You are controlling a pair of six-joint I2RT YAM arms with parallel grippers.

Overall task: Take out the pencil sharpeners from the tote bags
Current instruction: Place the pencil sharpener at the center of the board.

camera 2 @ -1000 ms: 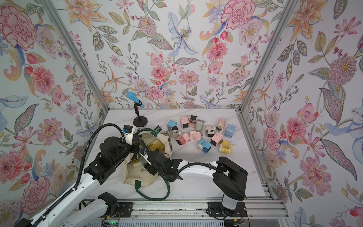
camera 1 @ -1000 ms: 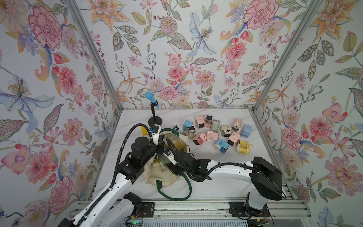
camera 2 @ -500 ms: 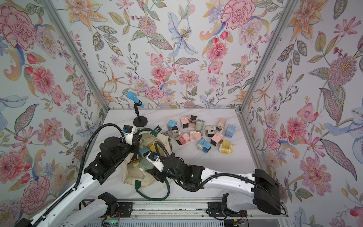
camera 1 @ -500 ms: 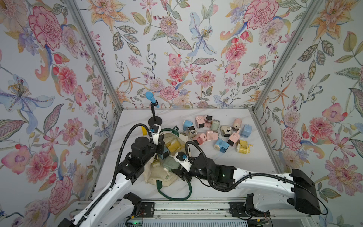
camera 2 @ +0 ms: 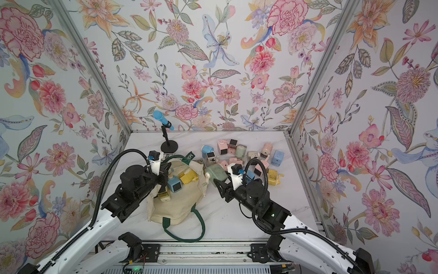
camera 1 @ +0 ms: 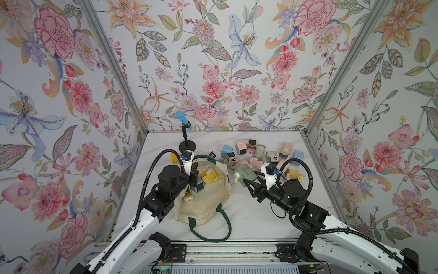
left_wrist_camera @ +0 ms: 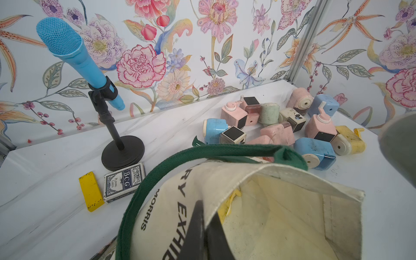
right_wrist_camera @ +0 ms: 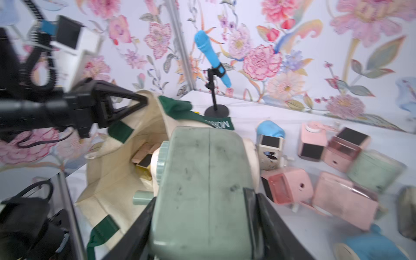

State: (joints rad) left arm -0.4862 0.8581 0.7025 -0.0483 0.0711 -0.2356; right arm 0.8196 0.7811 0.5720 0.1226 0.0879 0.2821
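Pencil sharpeners [camera 1: 256,154] are mostly piled on the desk [camera 1: 248,220] in both top views, a few more inside the cream tote bag [camera 1: 206,204]; left wrist view, left hand [left_wrist_camera: 207,209] pinched together on the tote's rim; right wrist view, right hand [right_wrist_camera: 201,193] clamped around a sage green sharpener [right_wrist_camera: 202,162].

— What is the left gripper [left_wrist_camera: 207,210] doing?
— Its dark fingers [left_wrist_camera: 194,225] pinch the tote [left_wrist_camera: 281,202] at the rim, one outside by the lettering and one inside. The mouth gapes, and something yellow shows within.
— And the handle [left_wrist_camera: 202,153]?
— Green, arching over the mouth.
— Beyond it?
— Sharpeners [left_wrist_camera: 279,135] lie heaped on the table [left_wrist_camera: 56,225], far right: pink, blue, cream, green, yellow. Far left, a blue mic [left_wrist_camera: 67,49] tilts on its stand [left_wrist_camera: 122,153]. A card deck [left_wrist_camera: 124,182] lies just beside the base, with a yellow bar [left_wrist_camera: 90,191] next to it.
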